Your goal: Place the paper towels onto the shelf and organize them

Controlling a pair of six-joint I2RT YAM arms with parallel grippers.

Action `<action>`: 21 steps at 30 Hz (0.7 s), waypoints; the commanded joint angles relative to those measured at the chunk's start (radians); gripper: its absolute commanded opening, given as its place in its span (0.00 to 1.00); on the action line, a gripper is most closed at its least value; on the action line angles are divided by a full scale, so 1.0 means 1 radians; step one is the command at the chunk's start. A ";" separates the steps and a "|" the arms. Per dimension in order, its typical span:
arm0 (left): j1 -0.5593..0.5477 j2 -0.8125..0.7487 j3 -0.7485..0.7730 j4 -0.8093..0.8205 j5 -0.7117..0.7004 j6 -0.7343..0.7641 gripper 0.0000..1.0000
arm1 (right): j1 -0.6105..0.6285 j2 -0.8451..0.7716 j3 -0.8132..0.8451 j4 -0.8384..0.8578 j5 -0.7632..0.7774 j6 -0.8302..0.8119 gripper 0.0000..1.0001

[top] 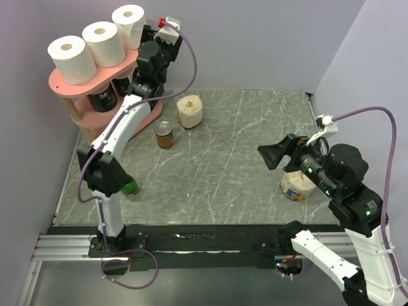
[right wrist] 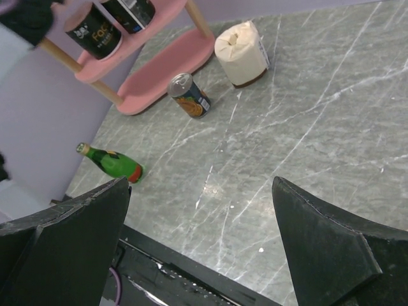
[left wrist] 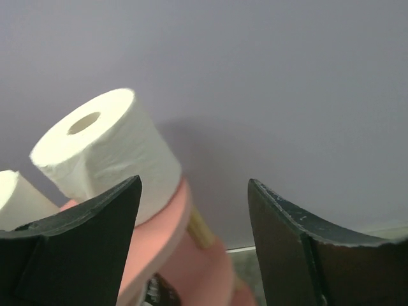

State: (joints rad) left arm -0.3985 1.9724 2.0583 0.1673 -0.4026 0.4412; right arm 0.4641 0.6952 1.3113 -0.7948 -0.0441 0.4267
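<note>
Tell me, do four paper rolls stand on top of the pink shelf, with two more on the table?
Three rolls, not four, stand on top of the pink shelf; the overhead view shows it. Two more are on the table.

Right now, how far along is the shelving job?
Done: three white paper towel rolls on the pink three-tier shelf's top board. In hand: nothing; left gripper and right gripper open. Left: roll beside the labelled metal can, roll under the right arm, both on the grey table.

The spread claw (right wrist: 201,185) faces a paper towel roll (right wrist: 241,54) near the shelf (right wrist: 172,64).
</note>
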 commanded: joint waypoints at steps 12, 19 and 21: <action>-0.082 -0.607 -0.436 -0.220 0.450 -0.602 0.96 | -0.011 0.092 -0.132 -0.067 0.426 -0.089 0.99; -0.085 -0.722 -0.651 -0.351 0.550 -0.671 0.96 | -0.151 0.318 -0.158 -0.189 0.449 -0.026 1.00; -0.094 -0.762 -0.735 -0.353 0.516 -0.651 0.96 | -0.250 0.336 -0.208 -0.134 0.365 -0.046 0.95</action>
State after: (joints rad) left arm -0.4831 1.2503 1.4456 -0.1005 0.0910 -0.1749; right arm 0.3519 0.9874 1.1709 -0.9222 0.3592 0.3775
